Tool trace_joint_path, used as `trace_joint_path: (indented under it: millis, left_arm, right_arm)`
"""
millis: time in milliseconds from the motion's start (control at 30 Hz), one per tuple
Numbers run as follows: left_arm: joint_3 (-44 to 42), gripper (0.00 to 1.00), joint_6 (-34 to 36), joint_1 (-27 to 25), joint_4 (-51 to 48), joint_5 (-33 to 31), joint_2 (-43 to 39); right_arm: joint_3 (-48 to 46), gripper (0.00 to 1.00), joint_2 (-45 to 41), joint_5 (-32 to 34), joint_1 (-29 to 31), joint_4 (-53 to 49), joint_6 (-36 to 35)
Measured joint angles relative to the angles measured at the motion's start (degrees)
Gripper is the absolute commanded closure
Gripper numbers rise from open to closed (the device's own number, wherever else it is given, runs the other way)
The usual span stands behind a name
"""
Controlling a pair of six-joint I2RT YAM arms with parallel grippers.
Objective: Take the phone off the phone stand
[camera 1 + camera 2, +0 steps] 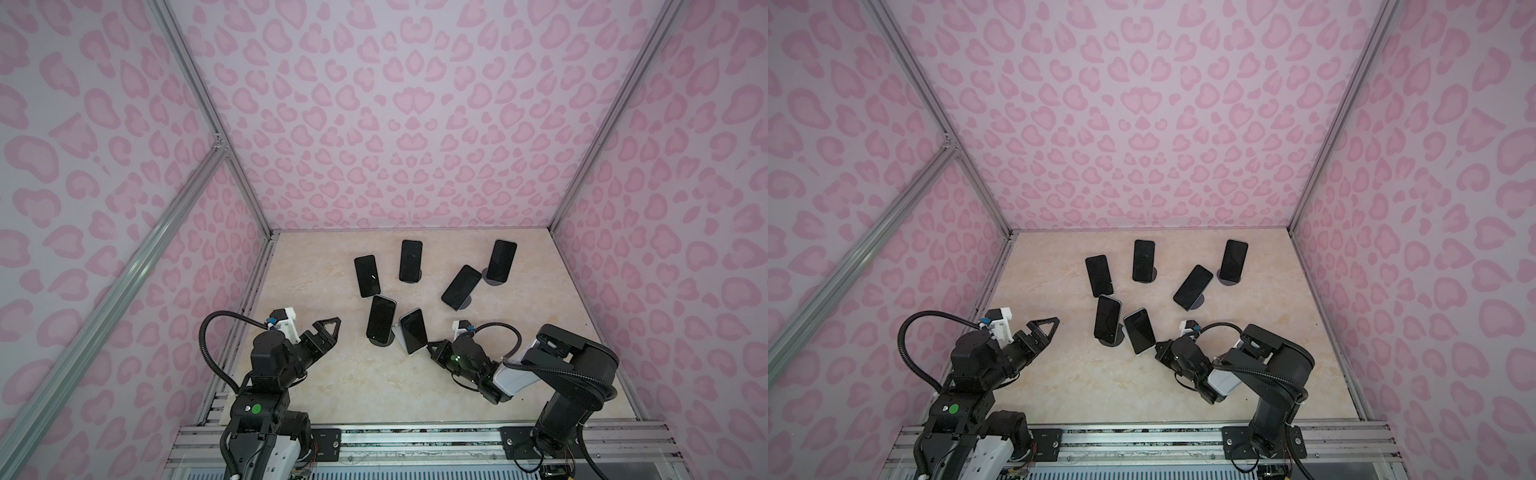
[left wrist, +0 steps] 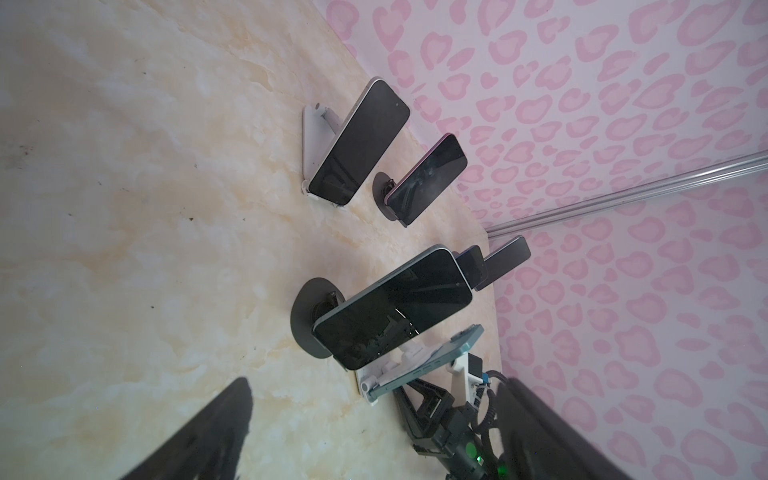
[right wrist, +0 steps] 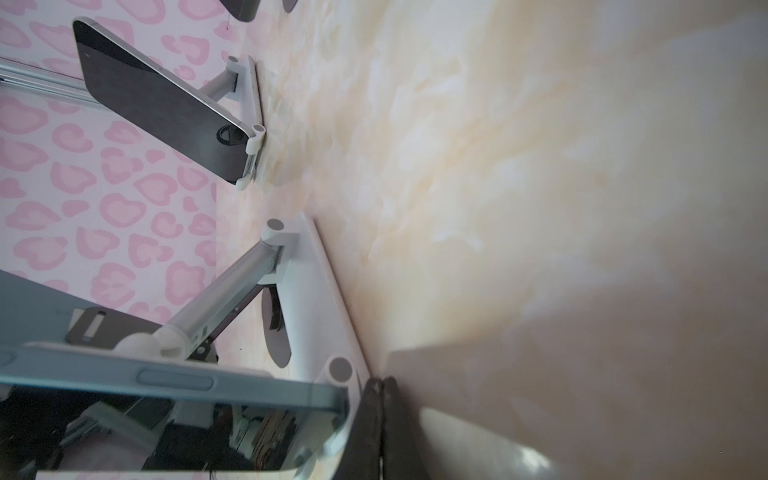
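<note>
A dark-screened phone (image 1: 413, 330) (image 1: 1139, 330) leans on a white folding phone stand (image 3: 316, 291) near the front middle of the table. From behind, its teal back (image 2: 436, 357) shows in the left wrist view. My right gripper (image 1: 430, 345) (image 1: 1158, 347) (image 3: 380, 386) is shut with nothing in it. Its tips sit low at the stand's front corner, just beside the phone's lower edge (image 3: 166, 382). My left gripper (image 1: 330, 328) (image 1: 1048, 328) hovers open and empty to the left, well apart from the phones. Its blurred fingers (image 2: 216, 424) frame the wrist view.
Several other phones stand on stands behind: one on a black round base (image 1: 380, 319) right beside the teal phone, and others (image 1: 367, 275) (image 1: 410, 260) (image 1: 461, 286) (image 1: 501, 259) farther back. Pink patterned walls enclose the table. A metal rail (image 1: 415, 440) runs along the front.
</note>
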Motion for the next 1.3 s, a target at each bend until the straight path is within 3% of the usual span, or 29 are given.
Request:
trace_joint_path:
  millis: [300, 500, 567, 733, 867, 900, 933, 1100, 1300]
  left_arm:
    - [-0.09, 0.05, 0.15, 0.00, -0.04, -0.02, -0.20]
    - [-0.09, 0.05, 0.15, -0.02, -0.22, -0.04, -0.33]
    - [-0.09, 0.05, 0.17, -0.02, -0.26, -0.31, -0.31]
    - [-0.02, 0.05, 0.55, -0.02, -1.03, -0.42, -0.42]
    - [-0.02, 0.04, 0.52, -0.02, -1.07, -0.44, -0.46]
    - [-0.02, 0.03, 0.52, -0.02, -1.07, -0.46, -0.46]
    - [-0.04, 0.02, 0.46, -0.02, -1.07, -0.48, -0.48]
    - [-0.46, 0.00, -0.07, -0.02, -1.09, -0.81, -0.79]
    - [-0.48, 0.00, -0.07, -0.07, -1.11, -0.85, -2.05]
  right_arm:
    - [-1.44, 1.00, -1.31, 0.37, 1.62, -0.15, 1.57]
    - [-1.66, 1.00, -6.49, 0.94, 1.64, -7.54, 0.46]
    - [-1.53, 0.88, -9.97, 1.22, 1.64, -13.03, -1.31]
    - [2.40, 0.47, -22.51, 3.21, 2.78, -33.29, -10.43]
    - [11.30, 0.28, -32.20, 5.60, 4.17, -49.68, -22.67]
    - [13.81, 0.08, -33.55, 6.19, 4.22, -53.07, -25.86]
    - [16.35, 0.01, -34.56, 7.04, 4.20, -56.28, -28.92]
    - [27.54, 0.01, -33.16, 9.42, 4.17, -64.94, -43.34]
    - [34.97, 0.01, -25.94, 9.18, 4.22, -67.32, -52.94]
